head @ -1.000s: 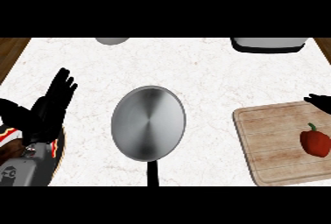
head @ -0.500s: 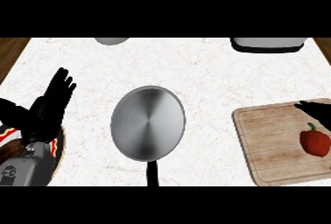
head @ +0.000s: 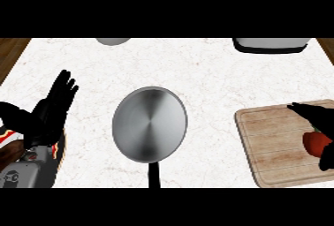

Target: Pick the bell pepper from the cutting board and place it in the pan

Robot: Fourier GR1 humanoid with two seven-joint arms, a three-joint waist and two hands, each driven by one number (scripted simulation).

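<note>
At the right edge of the frame, the right hand (head: 317, 119) reaches over the cutting board (head: 274, 145), its fingers spread open around the red bell pepper (head: 316, 142), which lies on the board partly hidden, and whether they touch it cannot be told. In the middle of the white tabletop (head: 195, 70) sits the steel pan (head: 149, 124), handle toward the lower edge, well apart from the board. At the left, the left hand (head: 53, 110) rests open, fingers up.
</note>
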